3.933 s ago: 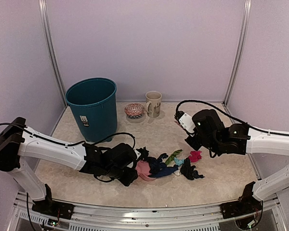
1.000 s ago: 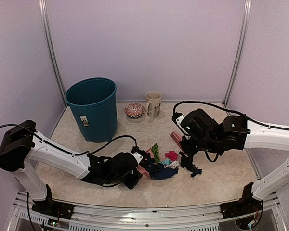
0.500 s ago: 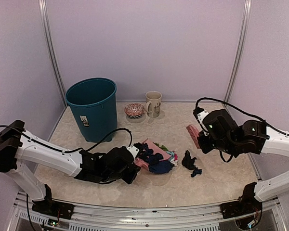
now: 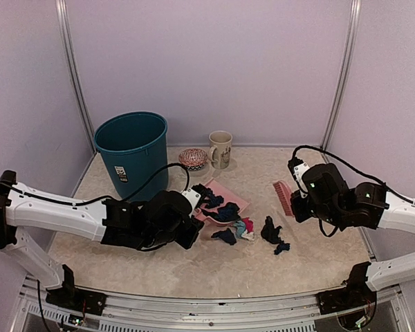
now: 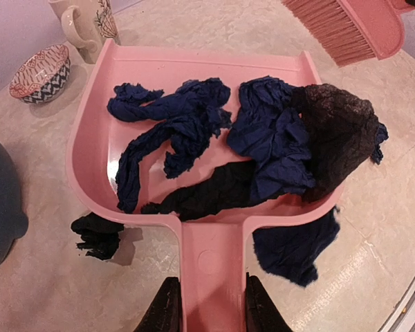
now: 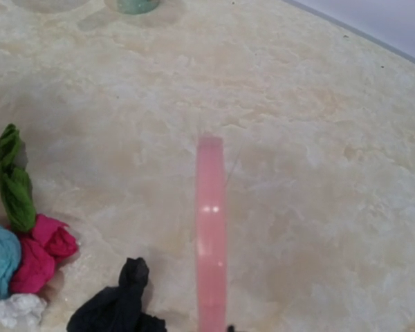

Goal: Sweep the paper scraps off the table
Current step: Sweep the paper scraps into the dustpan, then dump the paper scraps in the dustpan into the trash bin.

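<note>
The scraps in the pan are crumpled and twisted. One long navy twist runs slantwise from the near left wall toward the far middle. A thin black strand lies crosswise along the back wall by the handle. A navy wad and a lacy black clump fill the right side, and the clump hangs over the rim.

These all sit just ahead of the left gripper, whose fingers are partly closed, pinching the flat handle from both sides. The pan is smooth pink plastic, and its mouth points away from that gripper toward the bristled pink brush.

More scraps lie loose on the mottled beige table, between the two grippers. They include a green twist, a magenta ball, a teal one, a white bit and a black one, all left of the brush in the right wrist view.

The right gripper is clamped tight on the brush. The brush's narrow pink back runs straight away from that wrist.

A teal bin, a bowl and a mug stand at the far side.
</note>
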Motion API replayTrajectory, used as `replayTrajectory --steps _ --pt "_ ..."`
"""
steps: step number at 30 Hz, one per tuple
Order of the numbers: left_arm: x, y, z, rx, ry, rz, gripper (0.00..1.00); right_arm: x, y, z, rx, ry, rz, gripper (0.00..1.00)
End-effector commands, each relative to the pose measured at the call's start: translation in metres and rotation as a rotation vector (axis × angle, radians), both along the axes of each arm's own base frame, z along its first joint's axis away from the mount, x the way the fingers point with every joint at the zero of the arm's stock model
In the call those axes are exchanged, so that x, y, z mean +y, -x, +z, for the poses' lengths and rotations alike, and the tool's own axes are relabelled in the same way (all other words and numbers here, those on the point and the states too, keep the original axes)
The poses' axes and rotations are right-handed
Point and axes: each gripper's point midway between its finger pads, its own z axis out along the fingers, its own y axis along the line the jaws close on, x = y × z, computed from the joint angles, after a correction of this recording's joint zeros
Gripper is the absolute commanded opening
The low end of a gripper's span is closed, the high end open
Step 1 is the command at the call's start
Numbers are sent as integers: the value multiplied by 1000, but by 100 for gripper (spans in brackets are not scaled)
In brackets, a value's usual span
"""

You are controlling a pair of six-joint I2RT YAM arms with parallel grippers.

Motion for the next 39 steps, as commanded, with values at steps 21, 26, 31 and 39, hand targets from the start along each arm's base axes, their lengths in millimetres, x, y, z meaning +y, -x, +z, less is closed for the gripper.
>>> replayTrajectory --steps 21,26,31,39 --pt "46 -35 172 33 130 -2 0 19 -16 0 -38 -49 33 0" --pt "74 -54 206 20 210 50 0 24 -18 -2 -34 -53 43 0" --pt "114 -79 226 12 303 142 0 29 -20 -5 -27 -57 54 0" --pt "164 -109 226 98 568 194 0 33 -22 -5 -24 -60 57 0"
